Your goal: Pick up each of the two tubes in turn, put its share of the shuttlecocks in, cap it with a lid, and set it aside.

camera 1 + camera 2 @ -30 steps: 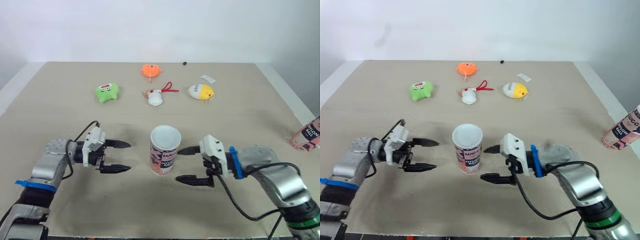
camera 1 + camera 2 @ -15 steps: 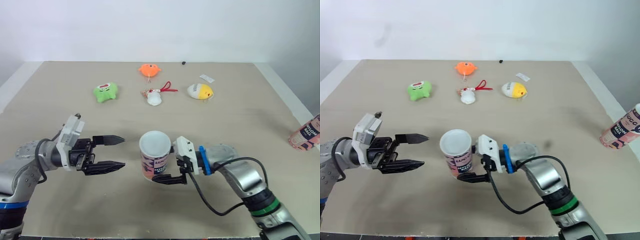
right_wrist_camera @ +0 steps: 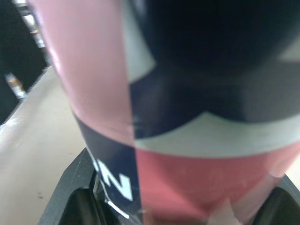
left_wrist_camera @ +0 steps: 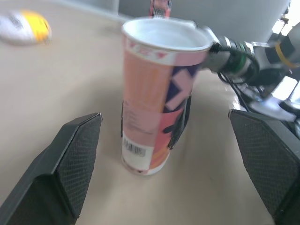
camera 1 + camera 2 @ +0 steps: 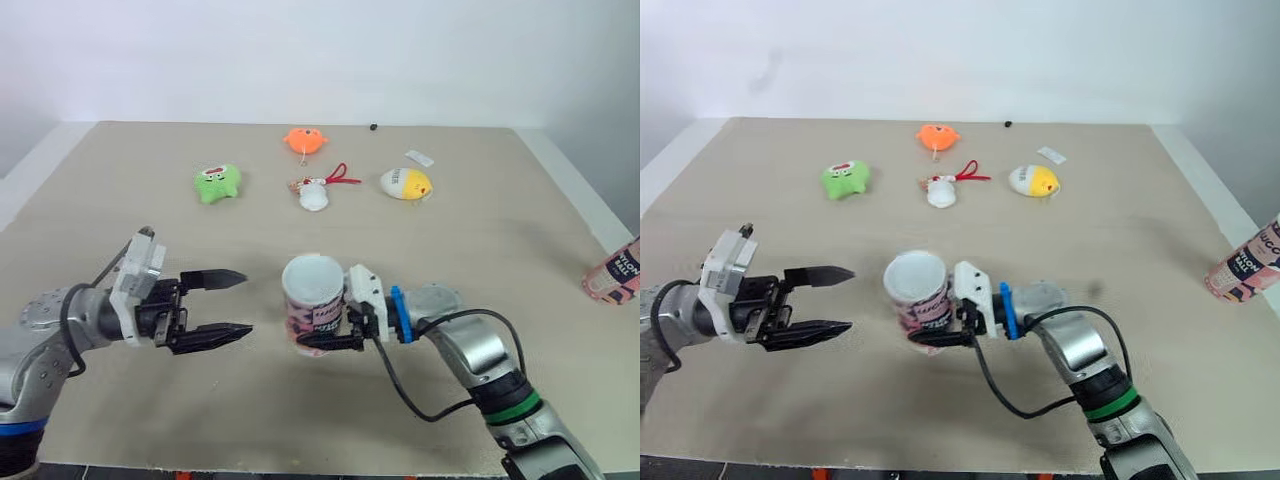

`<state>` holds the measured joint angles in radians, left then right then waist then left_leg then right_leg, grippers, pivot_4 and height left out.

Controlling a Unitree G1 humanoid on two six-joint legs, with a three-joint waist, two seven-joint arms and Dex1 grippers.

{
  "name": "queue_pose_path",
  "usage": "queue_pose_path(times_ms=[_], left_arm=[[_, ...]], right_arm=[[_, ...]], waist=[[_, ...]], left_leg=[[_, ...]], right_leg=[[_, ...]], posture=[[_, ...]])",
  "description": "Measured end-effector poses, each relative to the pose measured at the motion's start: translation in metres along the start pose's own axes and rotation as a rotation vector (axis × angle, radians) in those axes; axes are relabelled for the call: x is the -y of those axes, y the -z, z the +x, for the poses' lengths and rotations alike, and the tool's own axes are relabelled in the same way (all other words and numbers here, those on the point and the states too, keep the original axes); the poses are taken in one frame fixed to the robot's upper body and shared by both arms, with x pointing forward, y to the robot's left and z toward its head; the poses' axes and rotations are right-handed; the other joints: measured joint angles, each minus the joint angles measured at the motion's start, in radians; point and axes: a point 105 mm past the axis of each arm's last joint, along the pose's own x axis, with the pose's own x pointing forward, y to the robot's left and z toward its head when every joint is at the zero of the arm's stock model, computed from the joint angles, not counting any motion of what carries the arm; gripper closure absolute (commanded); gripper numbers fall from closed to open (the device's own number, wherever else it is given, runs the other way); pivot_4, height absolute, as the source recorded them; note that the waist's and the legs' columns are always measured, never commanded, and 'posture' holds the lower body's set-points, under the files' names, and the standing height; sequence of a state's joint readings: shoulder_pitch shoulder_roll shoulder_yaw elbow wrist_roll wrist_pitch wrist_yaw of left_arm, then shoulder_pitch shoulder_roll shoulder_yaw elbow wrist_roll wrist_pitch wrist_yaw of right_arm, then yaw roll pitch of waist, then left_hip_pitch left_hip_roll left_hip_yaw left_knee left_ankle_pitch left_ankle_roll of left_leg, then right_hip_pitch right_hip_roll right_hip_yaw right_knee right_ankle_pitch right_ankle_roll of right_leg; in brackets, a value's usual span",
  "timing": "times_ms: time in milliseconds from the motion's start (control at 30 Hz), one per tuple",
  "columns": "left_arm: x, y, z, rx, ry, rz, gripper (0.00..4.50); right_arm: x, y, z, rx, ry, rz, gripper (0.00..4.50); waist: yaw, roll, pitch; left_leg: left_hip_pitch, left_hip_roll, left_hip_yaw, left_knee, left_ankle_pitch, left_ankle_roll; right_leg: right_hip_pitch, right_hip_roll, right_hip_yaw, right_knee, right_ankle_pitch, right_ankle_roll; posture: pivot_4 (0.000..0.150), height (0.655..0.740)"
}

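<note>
Beige bench (image 5: 500,230), broad, carrying everything. Two arms over its near half, one pincer apiece.

Left pincer (image 5: 244,301) toward the near-left corner, spread wide, gripping nothing. Both black fingers (image 4: 70,164) level and aimed sideways at a tube, with a clear gap before it.

Right pincer (image 5: 322,334) closed on that same tube, low on its wall, reaching in from the right. One finger on the near side, the other behind the tube.

Two tubes, same pink, navy and white print. First tube (image 5: 313,298) about midway between the left and right edges, nearer the near edge than the far one. Long axis close to vertical with a slight lean, white end upward, barcode near the foot. Foot on the bench or just off it: cannot tell. Second tube (image 5: 612,277) at the right edge, standing on end, well apart from both pincers.

Four small toys in a loose row toward the far edge, well apart from the tubes:
- green plush (image 5: 217,183) on the left
- yellow-and-white plush (image 5: 405,183) on the right
- orange plush (image 5: 304,139) in the middle, closest to the far edge
- white charm (image 5: 314,196) with a red cord, just nearer than the orange one

One white tag (image 5: 418,157) just beyond the yellow-and-white plush. One black speck (image 5: 373,127) at the far edge.
</note>
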<state>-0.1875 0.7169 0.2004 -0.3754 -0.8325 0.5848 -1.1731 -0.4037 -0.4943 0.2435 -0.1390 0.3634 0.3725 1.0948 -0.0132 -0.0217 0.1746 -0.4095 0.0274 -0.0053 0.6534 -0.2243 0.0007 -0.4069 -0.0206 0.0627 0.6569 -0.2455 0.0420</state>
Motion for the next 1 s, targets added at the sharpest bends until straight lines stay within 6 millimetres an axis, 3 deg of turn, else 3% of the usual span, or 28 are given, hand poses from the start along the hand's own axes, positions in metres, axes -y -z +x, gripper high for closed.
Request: queue_pose_path(times_ms=[100, 167, 233, 333, 400, 533, 733, 900, 1000], left_arm=[[-0.007, -0.005, 0.018, 0.056, 0.007, 0.027, 0.0], [-0.017, -0.008, 0.034, 0.089, -0.004, 0.051, 0.0], [-0.025, -0.01, 0.045, 0.112, -0.018, 0.061, 0.0], [-0.035, -0.016, 0.063, 0.155, -0.033, 0.077, 0.0], [-0.045, -0.026, 0.087, 0.221, -0.054, 0.081, 0.0], [-0.048, -0.035, 0.108, 0.26, -0.042, 0.078, 0.0], [-0.058, -0.031, 0.115, 0.24, -0.076, 0.07, 0.0], [-0.058, -0.03, 0.115, 0.234, -0.082, 0.078, 0.0], [-0.059, -0.029, 0.114, 0.227, -0.091, 0.086, 0.0]], right_arm=[[0.023, -0.009, -0.036, 0.036, 0.207, 0.012, 1.65], [0.045, -0.014, -0.081, 0.066, 0.452, 0.019, 1.65], [0.057, -0.012, -0.111, 0.066, 0.62, 0.017, 1.65], [0.075, 0.0, -0.153, 0.047, 0.88, 0.049, 1.65], [0.089, 0.026, -0.208, 0.066, 1.223, 0.161, 1.65], [0.095, 0.057, -0.237, 0.079, 1.451, 0.287, 1.65], [0.108, 0.063, -0.256, 0.116, 1.598, 0.302, 1.65], [0.108, 0.067, -0.254, 0.125, 1.559, 0.334, 0.02], [0.101, 0.083, -0.247, 0.078, 1.522, 0.39, 0.02]], waist=[[0.0, -0.001, 0.001], [-0.001, -0.002, 0.001], [-0.003, -0.002, 0.001], [-0.005, -0.002, 0.001], [-0.01, -0.002, 0.001], [-0.014, -0.002, 0.001], [-0.016, 0.0, 0.001], [-0.016, 0.0, 0.001], [-0.015, 0.002, 0.001]], left_leg=[[0.0, -0.001, 0.002, 0.001, 0.0, 0.0], [0.0, -0.005, 0.002, 0.001, 0.0, 0.0], [0.0, -0.006, 0.002, 0.001, 0.0, 0.0], [-0.001, -0.006, 0.002, 0.001, 0.0, 0.0], [0.0, -0.006, 0.004, 0.0, 0.0, 0.0], [0.001, -0.006, 0.007, 0.0, 0.0, 0.0], [0.002, -0.007, 0.008, 0.001, 0.001, 0.0], [0.001, -0.006, 0.008, 0.002, 0.001, 0.0], [0.001, -0.007, 0.009, 0.001, 0.0, 0.0]], right_leg=[[0.0, -0.001, 0.002, 0.0, 0.001, 0.002], [0.0, -0.001, 0.004, -0.001, 0.002, 0.002], [0.0, -0.001, 0.004, 0.0, 0.003, 0.001], [0.0, -0.001, 0.005, -0.001, 0.004, 0.001], [0.0, 0.0, 0.008, 0.0, 0.004, 0.002], [-0.001, 0.001, 0.011, 0.0, 0.006, 0.002], [0.001, 0.001, 0.013, -0.001, 0.005, 0.009], [0.002, 0.0, 0.013, -0.004, 0.006, 0.011], [0.001, 0.0, 0.014, -0.004, 0.009, 0.007]], posture=[[0.15, 0.7323], [0.15, 0.7323], [0.15, 0.7323], [0.15, 0.7323], [0.15, 0.7323], [0.15, 0.7323], [0.15, 0.7323], [0.15, 0.7323], [0.15, 0.7323]])
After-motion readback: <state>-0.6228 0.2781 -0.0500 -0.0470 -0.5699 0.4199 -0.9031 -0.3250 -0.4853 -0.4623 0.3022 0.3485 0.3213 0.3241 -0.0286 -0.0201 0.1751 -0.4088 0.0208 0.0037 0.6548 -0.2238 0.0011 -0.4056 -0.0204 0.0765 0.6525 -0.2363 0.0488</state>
